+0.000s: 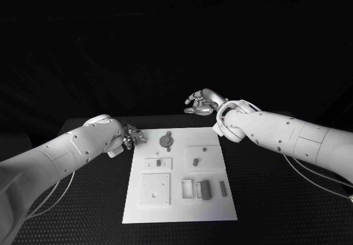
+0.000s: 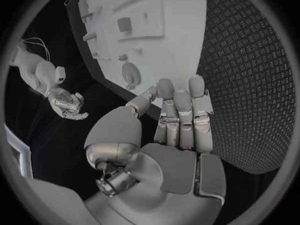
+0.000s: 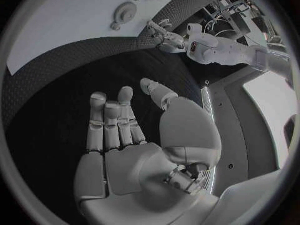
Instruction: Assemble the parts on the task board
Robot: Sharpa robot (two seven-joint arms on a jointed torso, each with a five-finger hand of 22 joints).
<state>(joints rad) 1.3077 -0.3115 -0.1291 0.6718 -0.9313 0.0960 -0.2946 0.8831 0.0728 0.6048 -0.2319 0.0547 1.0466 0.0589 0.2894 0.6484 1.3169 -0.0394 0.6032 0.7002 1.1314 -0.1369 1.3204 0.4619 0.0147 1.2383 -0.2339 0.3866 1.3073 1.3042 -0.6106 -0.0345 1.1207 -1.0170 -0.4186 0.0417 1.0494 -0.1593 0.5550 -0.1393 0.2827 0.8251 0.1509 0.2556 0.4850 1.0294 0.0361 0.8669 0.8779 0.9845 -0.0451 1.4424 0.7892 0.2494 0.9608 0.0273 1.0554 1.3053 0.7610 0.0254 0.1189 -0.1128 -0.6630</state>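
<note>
Nearly closed and empty: fingers (image 2: 181, 110) of the left hand (image 1: 131, 137) beside the task board (image 1: 140, 214), right hand (image 1: 201, 103) open and empty, raised beyond its far edge. Loose on the board, round part (image 1: 168, 139); probably light, rigid, slippery, best pinched at the rim.

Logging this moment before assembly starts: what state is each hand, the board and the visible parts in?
left hand: nearly closed, fingers curled, holding nothing, at the board's far left corner.
right hand: open, holding nothing, off the board's far right.
task board: lying flat on the table.
round part: lying on the board near its far edge, untouched.
grey bars: lying in the near right section, untouched.
</note>
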